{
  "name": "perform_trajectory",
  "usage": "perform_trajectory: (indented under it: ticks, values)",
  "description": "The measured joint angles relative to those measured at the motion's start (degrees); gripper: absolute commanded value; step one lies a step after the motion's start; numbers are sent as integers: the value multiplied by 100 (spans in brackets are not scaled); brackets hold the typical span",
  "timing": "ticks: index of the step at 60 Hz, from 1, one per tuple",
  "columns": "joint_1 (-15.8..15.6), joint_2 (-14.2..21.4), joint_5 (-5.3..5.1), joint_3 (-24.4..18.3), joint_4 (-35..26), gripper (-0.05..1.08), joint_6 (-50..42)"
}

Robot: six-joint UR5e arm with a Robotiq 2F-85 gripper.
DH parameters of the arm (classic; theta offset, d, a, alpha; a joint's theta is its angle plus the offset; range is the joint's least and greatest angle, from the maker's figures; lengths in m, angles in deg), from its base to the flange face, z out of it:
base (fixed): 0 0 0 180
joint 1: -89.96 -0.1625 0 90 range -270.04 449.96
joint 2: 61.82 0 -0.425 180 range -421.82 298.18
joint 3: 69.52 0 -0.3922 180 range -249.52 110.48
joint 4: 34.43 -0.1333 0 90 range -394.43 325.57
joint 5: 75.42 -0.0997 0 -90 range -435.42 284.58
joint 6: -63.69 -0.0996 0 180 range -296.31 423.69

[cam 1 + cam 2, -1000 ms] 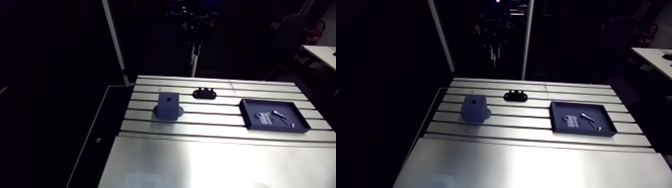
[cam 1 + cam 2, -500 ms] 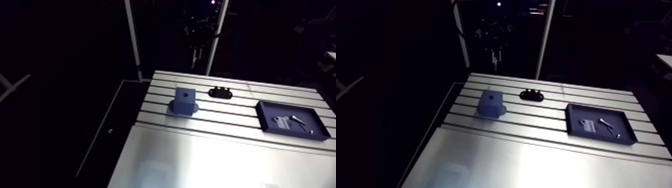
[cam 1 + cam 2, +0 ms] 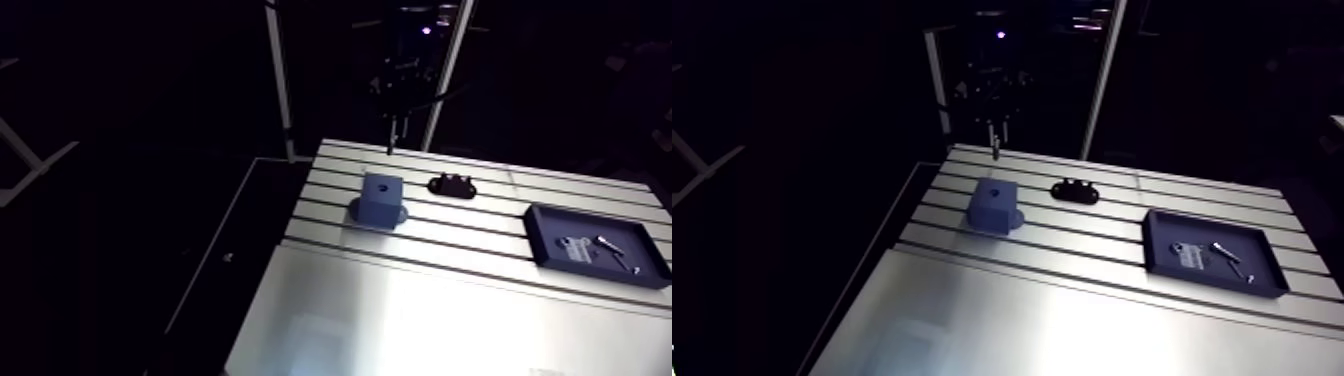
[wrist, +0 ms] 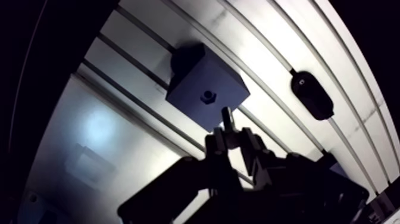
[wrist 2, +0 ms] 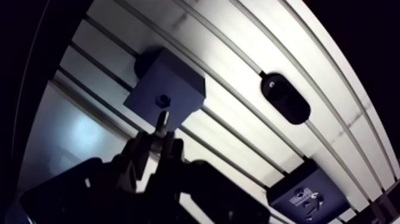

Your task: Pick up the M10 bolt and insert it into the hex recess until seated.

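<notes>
Two fingers (image 4: 216,142): drawn in narrow and clamped on the M10 bolt, one dark pad on each side of it.
M10 bolt (image 4: 228,117): gripped at its upper end, its pale shank standing out ahead of the fingertips and pointing toward the block.
Bolt against block: in the wrist view its tip lay over the block's near edge, just short of the recess. In the arm view it hung in the air above the block, not touching it.
Hex recess (image 4: 208,95): a small dark hollow in the middle of the block's top face, with nothing in it.
Block (image 4: 193,80): blue, square on top with a rounded foot, and stood upright on the slotted part of the tabletop.
Black piece (image 4: 312,95): low and oval with a small pale spot on top. It lay flat near the block, not touching it.
Tray (image 5: 280,193): dark blue and shallow, well apart from the block, on the far side of the black piece. It held a pale card and a few small metal bits, too small to name.
Tabletop (image 3: 480,310): slotted aluminium under the things, with a smooth bright plate nearer the arm's base.
</notes>
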State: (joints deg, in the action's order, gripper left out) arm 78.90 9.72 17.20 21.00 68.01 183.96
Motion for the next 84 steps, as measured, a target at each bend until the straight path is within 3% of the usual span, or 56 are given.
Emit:
perform_trajectory:
  ticks: [84]
  values:
    - [-72, -281, 10, 273, 266, 76, -57]
